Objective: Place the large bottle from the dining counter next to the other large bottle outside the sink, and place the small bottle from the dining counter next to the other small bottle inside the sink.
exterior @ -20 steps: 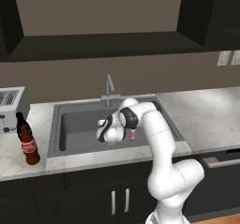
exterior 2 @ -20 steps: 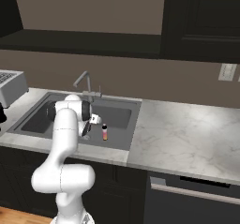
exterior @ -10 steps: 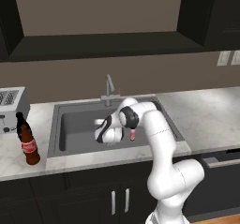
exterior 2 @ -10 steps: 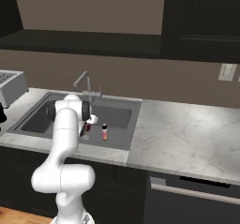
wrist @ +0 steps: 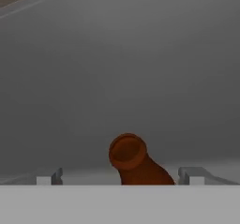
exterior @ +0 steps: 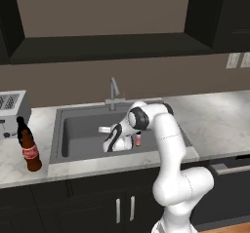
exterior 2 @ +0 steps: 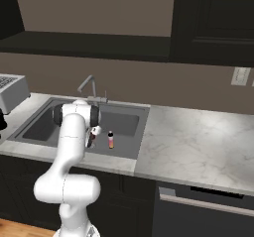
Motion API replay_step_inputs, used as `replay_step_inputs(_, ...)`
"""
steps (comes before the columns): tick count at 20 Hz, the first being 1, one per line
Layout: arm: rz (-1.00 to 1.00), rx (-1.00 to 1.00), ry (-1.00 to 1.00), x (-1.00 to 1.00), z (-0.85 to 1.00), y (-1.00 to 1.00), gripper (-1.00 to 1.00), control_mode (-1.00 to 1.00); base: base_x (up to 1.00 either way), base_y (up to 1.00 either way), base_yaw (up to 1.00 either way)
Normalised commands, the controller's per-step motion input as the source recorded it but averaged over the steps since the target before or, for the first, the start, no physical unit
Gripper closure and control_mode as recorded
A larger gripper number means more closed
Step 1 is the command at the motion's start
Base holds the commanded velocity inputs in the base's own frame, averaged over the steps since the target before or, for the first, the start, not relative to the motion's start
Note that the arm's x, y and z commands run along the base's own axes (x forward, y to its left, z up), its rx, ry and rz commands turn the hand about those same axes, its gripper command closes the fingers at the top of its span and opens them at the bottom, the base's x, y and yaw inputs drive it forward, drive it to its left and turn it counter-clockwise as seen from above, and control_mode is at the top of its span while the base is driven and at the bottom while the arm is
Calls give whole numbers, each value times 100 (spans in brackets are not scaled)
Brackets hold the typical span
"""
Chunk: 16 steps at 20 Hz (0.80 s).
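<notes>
Tool (exterior: pixel 111 144): I have it spread wide, gripping nothing.
Small bottle (wrist: pixel 133 162): between its tips, standing in sink (exterior: pixel 78 129).
Left: grasp the small bottle and lift it.

Small bottle (wrist: pixel 133 162) between spread tool (wrist: pixel 121 176) fingers; open sink floor (wrist: pixel 140 78) beyond.

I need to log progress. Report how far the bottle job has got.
Not done yet: the large cola bottle stands on the counter left of the sink, close to a darker bottle. In hand: the gripper is open around a small bottle down in the sink, with another small bottle upright beside it. Left: grasp and lift the bottle between the fingers.
</notes>
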Motion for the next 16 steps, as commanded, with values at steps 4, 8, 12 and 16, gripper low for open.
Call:
replay_step_inputs(4,0,0,-3,-6,5,-20,-100,-100,0,0,0)
replay_step_inputs(8,0,0,-1,1,12,-37,-100,-100,0,0,0)
replay_step_inputs(12,0,0,-2,2,43,-26,-100,-100,0,0,0)
replay_step_inputs(16,2,0,0,0,66,-3,-100,-100,0,0,0)
